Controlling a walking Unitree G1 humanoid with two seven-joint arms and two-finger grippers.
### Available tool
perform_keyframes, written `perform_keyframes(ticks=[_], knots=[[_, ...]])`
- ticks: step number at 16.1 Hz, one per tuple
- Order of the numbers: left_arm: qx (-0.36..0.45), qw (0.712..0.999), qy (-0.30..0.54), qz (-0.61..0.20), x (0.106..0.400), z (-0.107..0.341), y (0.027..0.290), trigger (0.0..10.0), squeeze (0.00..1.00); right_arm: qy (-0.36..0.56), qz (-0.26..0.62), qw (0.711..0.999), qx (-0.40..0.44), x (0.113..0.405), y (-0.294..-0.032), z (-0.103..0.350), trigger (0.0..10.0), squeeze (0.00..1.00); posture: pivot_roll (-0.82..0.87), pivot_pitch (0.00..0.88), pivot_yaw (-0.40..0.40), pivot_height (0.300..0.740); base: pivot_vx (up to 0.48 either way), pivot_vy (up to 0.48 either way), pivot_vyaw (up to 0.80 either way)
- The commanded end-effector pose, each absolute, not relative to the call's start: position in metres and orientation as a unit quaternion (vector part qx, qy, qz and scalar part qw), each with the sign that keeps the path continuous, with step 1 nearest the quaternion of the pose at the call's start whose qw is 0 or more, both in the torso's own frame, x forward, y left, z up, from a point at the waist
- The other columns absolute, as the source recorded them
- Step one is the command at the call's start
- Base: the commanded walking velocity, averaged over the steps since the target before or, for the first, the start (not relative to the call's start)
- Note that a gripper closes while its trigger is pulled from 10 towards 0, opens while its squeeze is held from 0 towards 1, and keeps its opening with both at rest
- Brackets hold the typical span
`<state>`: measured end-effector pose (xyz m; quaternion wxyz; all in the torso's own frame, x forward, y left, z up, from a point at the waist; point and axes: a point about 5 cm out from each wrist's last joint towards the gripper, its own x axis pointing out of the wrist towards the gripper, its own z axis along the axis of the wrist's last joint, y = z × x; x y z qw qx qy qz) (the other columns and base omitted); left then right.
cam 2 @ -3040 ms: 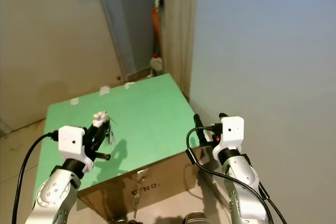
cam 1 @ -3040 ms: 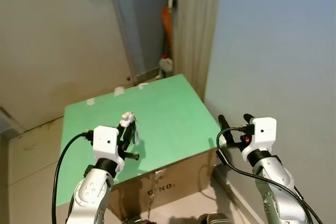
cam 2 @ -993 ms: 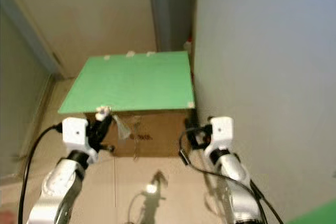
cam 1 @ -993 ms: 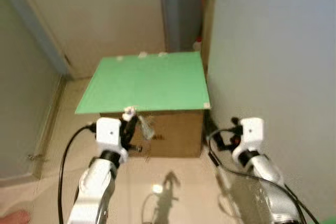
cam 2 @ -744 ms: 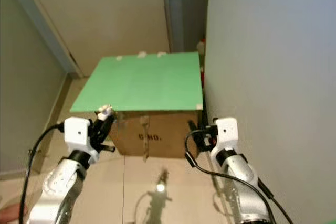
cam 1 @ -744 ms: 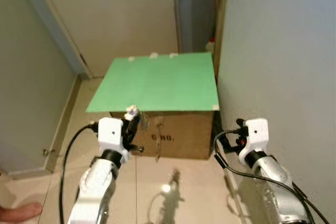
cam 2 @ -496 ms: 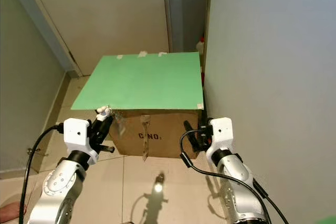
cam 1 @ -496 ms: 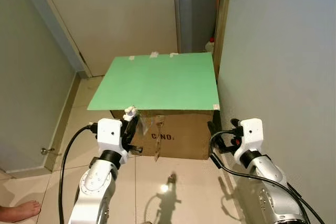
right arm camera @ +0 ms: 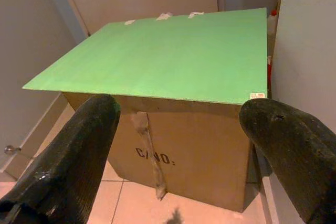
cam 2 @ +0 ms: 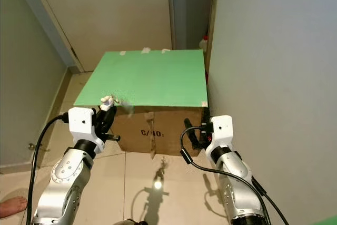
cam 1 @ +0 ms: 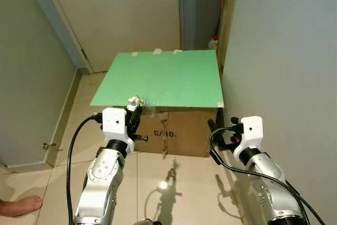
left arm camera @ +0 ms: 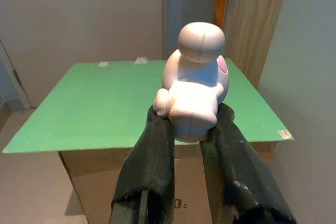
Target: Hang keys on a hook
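The left gripper (left arm camera: 186, 124) is raised in front of the robot with its two black fingers (left arm camera: 149, 156) pinched on a small white figurine (left arm camera: 194, 85), a rounded charm with a pink patch on one side. In the head views the figurine sits just above the gripper's tips, and a blurred pale bit beside it looks like the keys (cam 1: 151, 102), though their shape cannot be made out. They are held in the air before the near edge of a green board (cam 1: 163, 77) that lies flat on top of a brown cardboard box (cam 1: 181, 130); dark letters are printed on the box's front and a strip of tape hangs down it. The right gripper (right arm camera: 178, 124) is held low near the box's right front corner, close to the grey wall (cam 1: 284, 51), its fingers (right arm camera: 68, 161) spread wide with nothing between them. The box stands on a pale tiled floor (cam 1: 152, 172) before a closed door (cam 1: 126, 9). A person's bare foot (cam 1: 21, 205) rests on the tiles at the lower left.
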<state>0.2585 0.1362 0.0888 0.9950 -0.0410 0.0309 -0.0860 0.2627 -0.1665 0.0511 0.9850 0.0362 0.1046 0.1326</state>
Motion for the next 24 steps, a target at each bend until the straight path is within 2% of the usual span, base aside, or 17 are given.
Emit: perform_keyframes(ticks=[1, 11, 17, 18, 24], knots=[[-0.049, 0.995, 0.033, -0.079, 0.258, 0.09, 0.138, 0.0, 0.0, 0.117, 0.138, 0.983, 0.043, 0.261, -0.164, 0.047, 10.0, 0.0, -0.21, 0.022, 0.119, 0.74, 0.0, 0.439, 0.0], [-0.059, 0.994, 0.042, -0.084, 0.26, 0.088, 0.138, 0.0, 0.0, 0.12, 0.135, 0.983, 0.04, 0.258, -0.166, 0.044, 10.0, 0.0, -0.22, 0.006, 0.12, 0.74, 0.0, 0.439, 0.0], [-0.027, 0.995, 0.068, -0.063, 0.237, 0.068, 0.158, 0.0, 0.0, 0.072, 0.031, 0.997, 0.005, 0.254, -0.195, 0.051, 10.0, 0.0, -0.22, 0.012, 0.114, 0.74, 0.0, 0.442, 0.0], [-0.012, 0.995, 0.075, -0.062, 0.228, 0.061, 0.161, 0.0, 0.0, 0.052, -0.008, 0.999, -0.008, 0.249, -0.207, 0.051, 10.0, 0.0, -0.21, 0.012, 0.109, 0.74, 0.0, 0.442, 0.0], [-0.004, 0.995, 0.078, -0.056, 0.225, 0.057, 0.167, 0.0, 0.0, 0.041, -0.025, 0.999, 0.002, 0.241, -0.206, 0.047, 10.0, 0.0, -0.21, 0.013, 0.112, 0.74, 0.0, 0.443, 0.0]])
